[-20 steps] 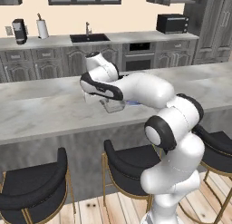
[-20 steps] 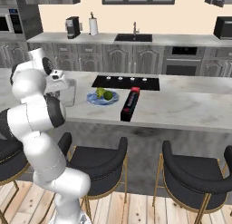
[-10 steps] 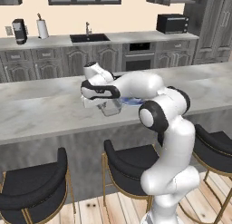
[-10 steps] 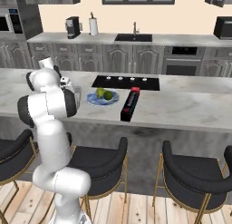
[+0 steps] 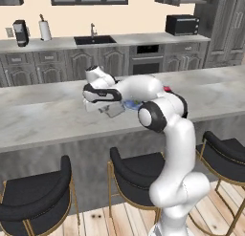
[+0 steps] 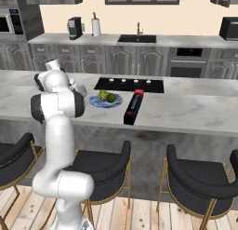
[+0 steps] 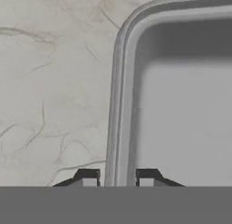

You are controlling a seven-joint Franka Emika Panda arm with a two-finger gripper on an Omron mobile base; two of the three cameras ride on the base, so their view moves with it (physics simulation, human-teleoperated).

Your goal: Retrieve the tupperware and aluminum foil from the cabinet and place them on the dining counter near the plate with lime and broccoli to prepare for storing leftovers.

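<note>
Straddling the tupperware (image 7: 181, 105) rim, claw (image 7: 117, 177) parted.

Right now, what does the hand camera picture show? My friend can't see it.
The gripper looks straight down with its two dark fingertips on either side of the rim of a clear tupperware. The container sits on the pale marbled counter, which fills the left side.

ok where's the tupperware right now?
The tupperware sits on the dining counter, just left of the plate in the right base view, with the pincer straddling its rim.
</note>
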